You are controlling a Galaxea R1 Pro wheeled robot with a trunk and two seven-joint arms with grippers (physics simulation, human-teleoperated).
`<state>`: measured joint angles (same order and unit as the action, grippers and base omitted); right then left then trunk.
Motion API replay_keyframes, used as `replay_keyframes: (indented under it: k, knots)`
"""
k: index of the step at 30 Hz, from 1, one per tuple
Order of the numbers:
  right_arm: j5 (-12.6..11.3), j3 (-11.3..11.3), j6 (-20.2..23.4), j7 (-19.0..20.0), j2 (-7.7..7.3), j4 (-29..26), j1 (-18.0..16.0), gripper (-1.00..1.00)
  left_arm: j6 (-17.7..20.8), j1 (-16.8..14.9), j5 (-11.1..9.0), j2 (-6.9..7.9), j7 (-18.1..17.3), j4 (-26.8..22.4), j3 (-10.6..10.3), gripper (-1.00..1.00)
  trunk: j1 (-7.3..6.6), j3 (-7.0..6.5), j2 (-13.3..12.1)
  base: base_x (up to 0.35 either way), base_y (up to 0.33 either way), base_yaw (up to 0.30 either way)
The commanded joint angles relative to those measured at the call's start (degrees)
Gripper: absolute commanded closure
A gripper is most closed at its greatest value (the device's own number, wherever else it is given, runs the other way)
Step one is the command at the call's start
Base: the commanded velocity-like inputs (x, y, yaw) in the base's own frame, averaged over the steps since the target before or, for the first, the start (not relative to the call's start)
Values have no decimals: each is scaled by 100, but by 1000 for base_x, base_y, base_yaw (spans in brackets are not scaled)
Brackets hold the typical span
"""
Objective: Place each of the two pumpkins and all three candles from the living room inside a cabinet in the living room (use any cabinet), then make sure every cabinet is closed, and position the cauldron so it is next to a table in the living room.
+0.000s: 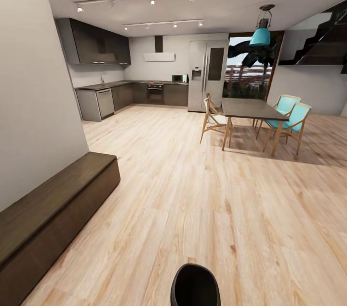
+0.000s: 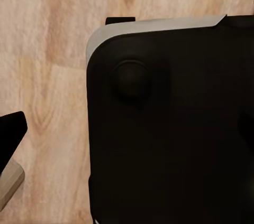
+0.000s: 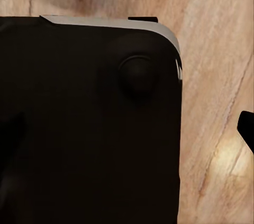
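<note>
Head view: a long, low, dark brown wooden cabinet runs along the pale wall at the lower left of the frame, its front closed and its top bare. At the bottom centre a rounded black wide-mouthed shape pokes into the frame; it may be the cauldron, but I cannot tell it from a part of the robot. Pale plank wood floor fills the middle. At centre right stands one dark-topped dining table on light wooden legs, with three chairs counted around it: two turquoise-seated chairs on its right, one pale wooden one on its left. One teal pendant lamp hangs above. The dark kitchen cupboards and a grey fridge sit at the back.

Left wrist view: a large black rounded-corner body with a pale rim, probably the robot's base, lies over the floor; a dark tip at the lower left edge may be a finger, so how far the left gripper is open cannot be told.

Right wrist view: the same black body, a dark tip at the right edge; the right gripper's opening cannot be told either.

Risk, as I judge it: driving on could clip the cabinet's near end or shove the black shape underfoot, since the base sits close to both.
</note>
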<state>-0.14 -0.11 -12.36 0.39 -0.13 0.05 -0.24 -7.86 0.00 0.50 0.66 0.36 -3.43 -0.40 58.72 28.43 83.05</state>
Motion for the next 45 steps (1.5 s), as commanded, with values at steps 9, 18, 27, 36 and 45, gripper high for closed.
replay_keyframes:
  k: [9,18,27,36,45]
  knots:
    - [1,1,-21,4,4,5,-2,-100,-199,0,17,-28,8,-17,-4,-100,0,5,2,33,-24,0]
    - [140,96,-143,-28,6,-243,-2,-100,-139,-51,-72,8,-245,-740,62,-100,0,5,2,15,-14,0]
    - [149,115,1326,-318,258,-4502,94,-100,2516,1175,-107,9,-381,-5563,41,-100,0,5,2,0,0,0]
    - [69,138,4529,-419,283,-7734,255,-100,4852,372,-363,-307,-351,-7459,36,-100,0,5,2,0,0,0]
    - [63,153,4051,-425,290,-7084,179,-100,4813,-1234,-742,-552,-387,-5090,32,-100,0,5,2,0,0,0]
